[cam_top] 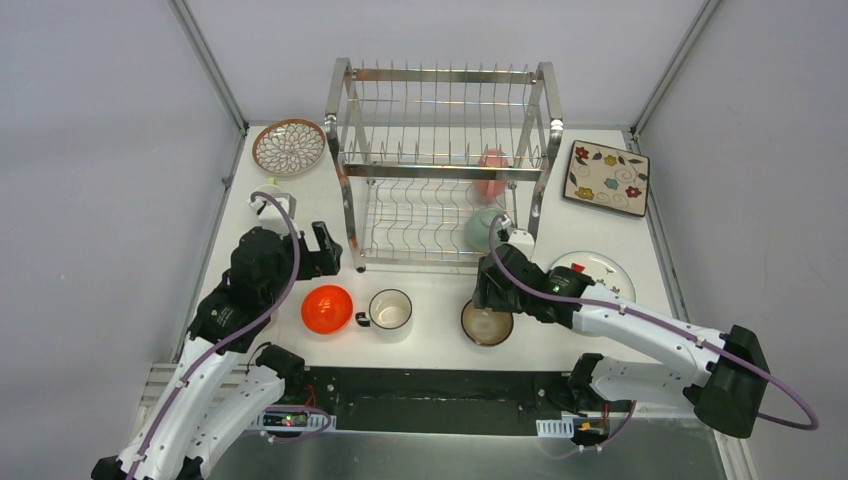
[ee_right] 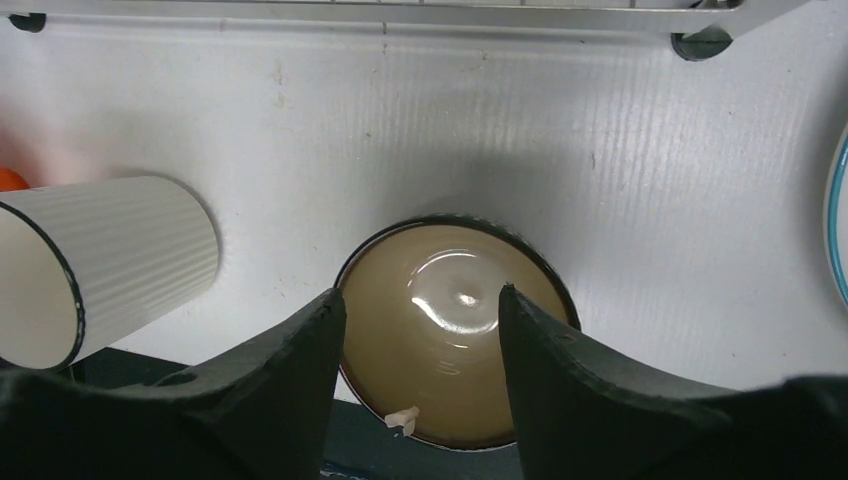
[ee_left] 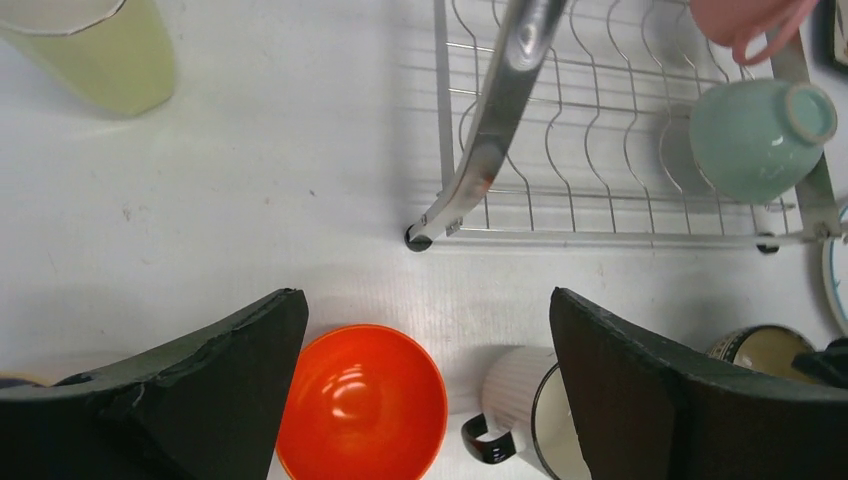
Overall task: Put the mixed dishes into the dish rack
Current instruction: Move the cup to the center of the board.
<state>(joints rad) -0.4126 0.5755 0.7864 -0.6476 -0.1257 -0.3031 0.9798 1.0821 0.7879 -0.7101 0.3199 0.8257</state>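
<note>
Steel dish rack (cam_top: 420, 171) stands upper centre, mint bowl (cam_top: 483, 228) and pink cup (cam_top: 491, 172) inside; orange bowl (cam_top: 327, 308), white mug (cam_top: 390, 313) and brown bowl (cam_top: 487, 323) sit lower centre.

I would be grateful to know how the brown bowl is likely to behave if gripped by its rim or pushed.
The brown bowl looks glazed, with a bright glare spot, so it is probably slippery for the right tool. It seems rigid ceramic, so likely breakable. Wide and upright, it should slide rather than tip if pushed.
</note>
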